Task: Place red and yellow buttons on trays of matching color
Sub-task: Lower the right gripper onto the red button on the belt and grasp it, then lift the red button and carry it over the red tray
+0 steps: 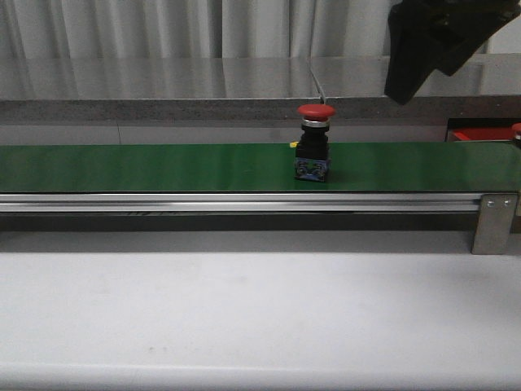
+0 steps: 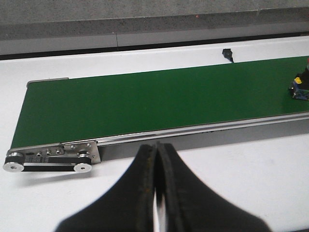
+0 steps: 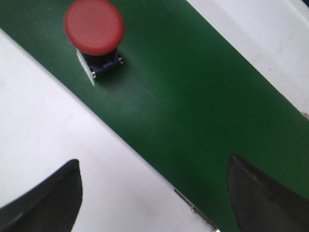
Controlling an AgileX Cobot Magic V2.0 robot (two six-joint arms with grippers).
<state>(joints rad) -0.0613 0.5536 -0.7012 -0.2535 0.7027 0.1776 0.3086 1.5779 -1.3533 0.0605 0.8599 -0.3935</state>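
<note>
Smooth glossy red button cap (image 1: pixel 316 110), matt green belt (image 1: pixel 163 167), brushed-metal rail (image 1: pixel 244 202).

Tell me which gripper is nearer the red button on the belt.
Right. The right gripper hangs open above the green belt near the red button; the left gripper sits shut, off the belt's far end.

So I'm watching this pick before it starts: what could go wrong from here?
1. The red button stands tall on a narrow base on the green belt; a glancing touch could tip it.
2. The right end effector is open but off to one side of the button, so a straight descent might miss it.
3. The red tray is barely visible at the belt's end, so placement is hard to judge.
</note>
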